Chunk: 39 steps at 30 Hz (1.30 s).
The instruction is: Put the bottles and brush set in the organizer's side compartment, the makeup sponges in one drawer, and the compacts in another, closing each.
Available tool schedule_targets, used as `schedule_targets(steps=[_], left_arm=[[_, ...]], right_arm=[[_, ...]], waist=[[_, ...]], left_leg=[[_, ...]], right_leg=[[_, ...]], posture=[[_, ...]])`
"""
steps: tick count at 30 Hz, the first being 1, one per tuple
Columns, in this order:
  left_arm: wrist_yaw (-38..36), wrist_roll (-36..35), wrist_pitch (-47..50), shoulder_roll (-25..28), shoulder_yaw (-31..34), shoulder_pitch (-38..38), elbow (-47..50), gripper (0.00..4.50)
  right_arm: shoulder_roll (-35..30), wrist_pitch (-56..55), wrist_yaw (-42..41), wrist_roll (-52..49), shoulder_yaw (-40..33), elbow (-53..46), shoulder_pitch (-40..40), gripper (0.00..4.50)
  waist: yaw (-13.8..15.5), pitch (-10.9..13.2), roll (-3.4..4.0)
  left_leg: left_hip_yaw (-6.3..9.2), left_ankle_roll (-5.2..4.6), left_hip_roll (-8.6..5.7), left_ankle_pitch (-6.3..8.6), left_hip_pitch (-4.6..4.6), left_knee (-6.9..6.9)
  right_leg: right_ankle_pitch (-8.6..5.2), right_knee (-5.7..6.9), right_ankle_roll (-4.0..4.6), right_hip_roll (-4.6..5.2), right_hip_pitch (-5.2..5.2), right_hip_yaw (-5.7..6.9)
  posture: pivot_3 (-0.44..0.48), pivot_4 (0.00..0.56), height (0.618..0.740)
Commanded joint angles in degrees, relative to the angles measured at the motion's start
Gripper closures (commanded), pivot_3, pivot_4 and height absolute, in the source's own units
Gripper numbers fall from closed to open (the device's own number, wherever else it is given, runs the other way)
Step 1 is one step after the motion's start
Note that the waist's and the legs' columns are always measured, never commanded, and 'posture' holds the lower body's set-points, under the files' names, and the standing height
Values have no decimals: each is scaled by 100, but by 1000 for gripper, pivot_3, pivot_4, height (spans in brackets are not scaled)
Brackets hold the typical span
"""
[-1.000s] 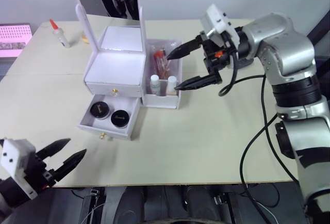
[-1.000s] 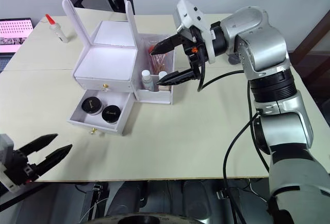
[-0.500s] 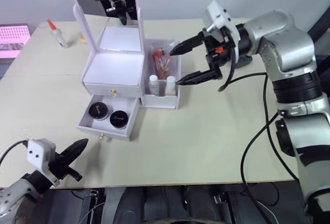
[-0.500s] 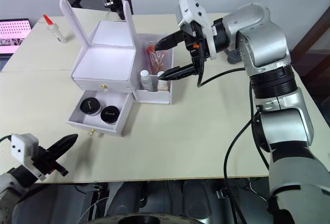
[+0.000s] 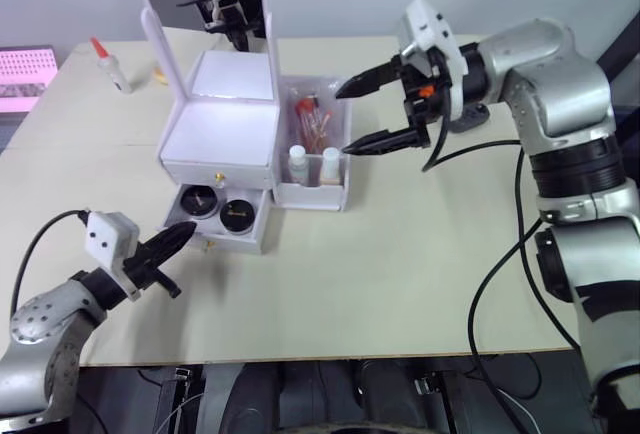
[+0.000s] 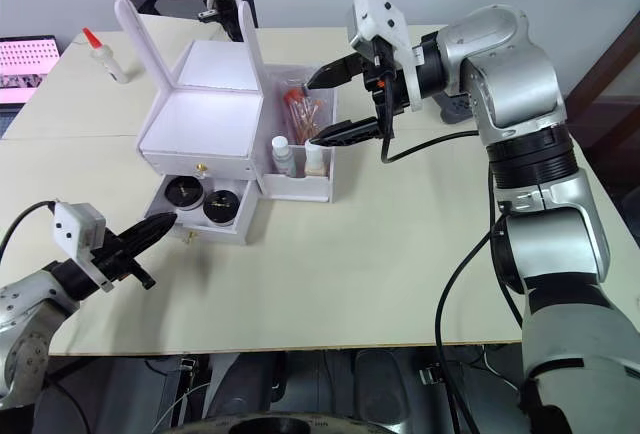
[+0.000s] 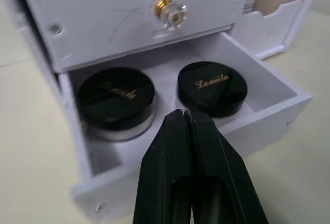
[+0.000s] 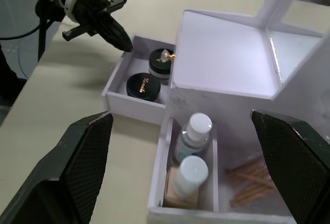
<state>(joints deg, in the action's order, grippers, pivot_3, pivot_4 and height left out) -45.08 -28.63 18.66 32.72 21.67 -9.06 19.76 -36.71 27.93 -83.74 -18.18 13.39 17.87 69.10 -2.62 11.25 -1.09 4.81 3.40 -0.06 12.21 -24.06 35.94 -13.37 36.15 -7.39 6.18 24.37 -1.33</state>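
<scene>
The white organizer (image 5: 222, 134) stands with its mirror lid up. Its side compartment (image 5: 315, 194) holds two bottles (image 5: 298, 163) (image 5: 331, 164) and the brush set (image 5: 312, 124). The lower drawer (image 7: 268, 113) is partly open, with two black compacts (image 7: 116, 92) (image 7: 212, 87) inside. My left gripper (image 5: 185, 232) is shut and empty, its tip against the drawer's front edge. My right gripper (image 5: 345, 117) hangs open just right of the side compartment, holding nothing. The upper drawer (image 7: 171, 11) is shut. The makeup sponges are out of view.
A small bottle with a red cap (image 5: 112, 64) stands at the back left, near a pink device (image 5: 28, 69) at the table's left edge. Black cables (image 5: 500, 254) hang along the right arm. The near half of the table is bare.
My left gripper has come up from the table's near edge to the lower drawer's front, and the drawer has slid partly in. The right gripper has drawn slightly back from the side compartment.
</scene>
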Motion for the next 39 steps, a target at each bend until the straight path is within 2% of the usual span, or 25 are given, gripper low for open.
schedule_targets(steps=[1, 7, 11, 15, 18, 26, 35, 39], left_arm=[[22, 94, -71, 145, -106, 288, -169, 4438], [-121, -228, -32, 171, 23, 407, -164, 4438], [-303, -775, 139, 229, 460, -21, 188, 4438], [-662, -870, -15, 304, 655, -703, 371, 4438], [-700, -704, -223, 231, 654, -974, 143, 4438], [-335, -136, -505, 82, 85, -317, -491, 4438], [-555, 120, -649, 184, -302, 226, -1221, 4438], [-591, 208, -693, 181, -453, 701, -1526, 4438]], right_arm=[[9, -155, 57, 39, -221, 35, 262, 0], [30, -197, 84, 59, -244, 65, 227, 0], [41, -187, 144, 75, -265, 4, 140, 0], [69, -132, 185, 41, -273, -95, 83, 0], [104, -120, 205, 37, -271, -114, 72, 0], [198, -183, 286, 47, -293, -133, 90, 0], [170, -56, 298, 13, -298, -274, 44, 0], [150, 64, 341, 8, -298, -363, 30, 0]], waist=[[9, 0, 1], [6, 0, 0], [1, 0, 1], [4, 1, 1], [12, 1, 1], [20, 0, 1], [11, 1, 2], [32, 1, 1]], left_leg=[[1, 0, 1, 0, 1, 0], [1, 0, 3, 0, 0, 1], [1, 0, 5, 0, 1, -2], [0, 0, 7, 0, 1, -1], [-1, 0, 7, 0, 1, -1], [-1, 0, 7, 0, 0, 4], [2, 0, 8, 0, 2, 1], [2, 0, 8, 0, 1, 3]], right_leg=[[0, 3, 0, -2, 0, 0], [0, -1, 1, -5, -1, -1], [0, -2, 1, -6, 0, -1], [-13, -2, 25, -6, 0, -1], [-14, -3, 26, -6, 0, -2], [-13, -3, 25, -7, -4, -2], [-12, 0, 23, -11, -2, -1], [-11, 0, 23, -11, -3, -1]], posture=[[0, 150, 740], [0, 150, 740], [0, 150, 740], [0, 150, 740], [0, 150, 740], [0, 150, 740], [0, 150, 740], [0, 150, 740]])
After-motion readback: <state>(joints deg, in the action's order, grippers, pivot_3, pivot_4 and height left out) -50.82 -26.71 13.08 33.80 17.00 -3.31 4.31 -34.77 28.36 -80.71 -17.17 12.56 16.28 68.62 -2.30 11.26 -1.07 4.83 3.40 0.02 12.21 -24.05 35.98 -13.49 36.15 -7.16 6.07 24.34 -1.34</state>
